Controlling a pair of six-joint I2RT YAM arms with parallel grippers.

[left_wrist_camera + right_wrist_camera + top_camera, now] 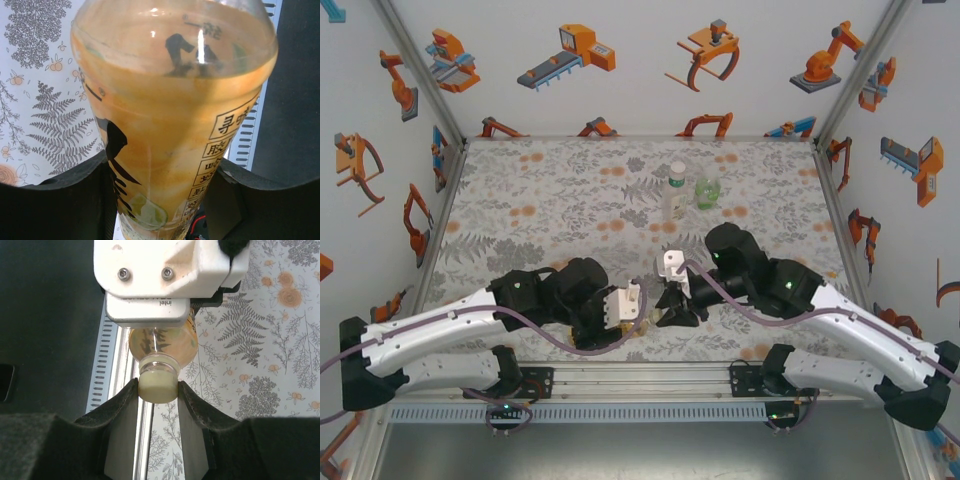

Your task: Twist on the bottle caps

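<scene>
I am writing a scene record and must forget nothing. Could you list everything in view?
orange bottle: one, orange-yellow with black print, held at near centre
bottle cap: one, pale yellow, on the orange bottle's neck
clear bottle: one, clear with white label, far centre
green bottle: one, green, just right of the clear bottle
table: one, grey leaf pattern with orange flowers, under everything
walls: three, white with orange robot prints, around the table
left claw: one, black, shut on the orange bottle
right claw: one, black, shut on the bottle cap
</scene>
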